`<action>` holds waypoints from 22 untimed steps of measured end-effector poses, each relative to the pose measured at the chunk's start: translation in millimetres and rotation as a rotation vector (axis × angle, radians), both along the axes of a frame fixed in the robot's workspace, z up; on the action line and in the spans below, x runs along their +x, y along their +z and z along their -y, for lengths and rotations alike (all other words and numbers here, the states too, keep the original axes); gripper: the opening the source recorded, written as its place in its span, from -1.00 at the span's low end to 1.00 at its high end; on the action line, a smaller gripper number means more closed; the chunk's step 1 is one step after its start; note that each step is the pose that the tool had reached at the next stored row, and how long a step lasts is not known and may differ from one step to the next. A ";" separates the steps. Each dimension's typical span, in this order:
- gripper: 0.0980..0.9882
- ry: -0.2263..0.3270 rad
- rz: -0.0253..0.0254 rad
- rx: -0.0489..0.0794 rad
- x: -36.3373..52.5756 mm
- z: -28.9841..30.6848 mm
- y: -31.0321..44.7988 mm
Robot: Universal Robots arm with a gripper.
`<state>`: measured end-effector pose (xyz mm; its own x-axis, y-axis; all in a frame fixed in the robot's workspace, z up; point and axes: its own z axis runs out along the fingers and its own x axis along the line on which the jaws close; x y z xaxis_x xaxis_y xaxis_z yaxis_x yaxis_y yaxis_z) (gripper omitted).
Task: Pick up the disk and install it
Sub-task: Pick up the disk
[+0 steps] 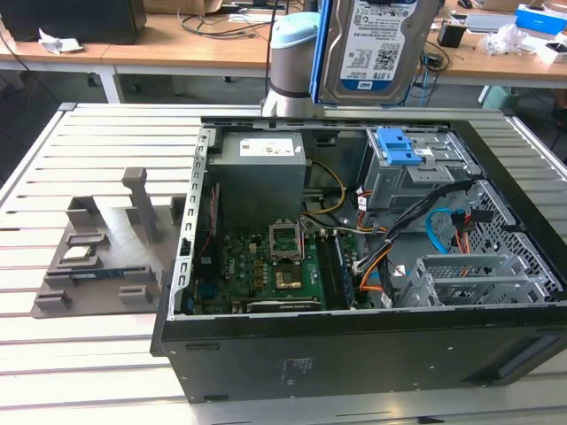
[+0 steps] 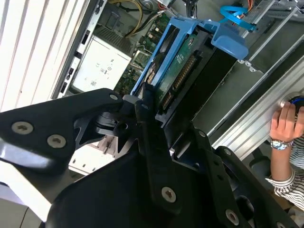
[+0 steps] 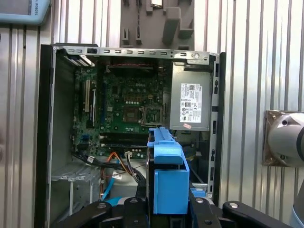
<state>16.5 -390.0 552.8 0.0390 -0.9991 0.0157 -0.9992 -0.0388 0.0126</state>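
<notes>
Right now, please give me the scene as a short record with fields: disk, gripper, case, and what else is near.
disk: held upright in the air above the case, not yet installed
gripper: shut on the disk, at its blue frame
case: open, lying on its side on the table
latch: blue, on the drive cage inside the case
hand: a person's, at the table's edge, apart from the gripper

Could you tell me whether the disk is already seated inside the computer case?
No, the disk hangs above the open computer case, outside it.
</notes>
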 end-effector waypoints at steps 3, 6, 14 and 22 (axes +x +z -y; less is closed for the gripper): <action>-0.41 0.000 0.0000 -0.001 0.0 7.6 0.0; -0.41 0.000 0.0000 -0.001 0.0 16.1 -0.1; -0.41 0.000 0.0000 -0.001 0.0 33.8 -0.3; -0.41 0.000 0.0000 -0.002 0.0 50.4 -0.6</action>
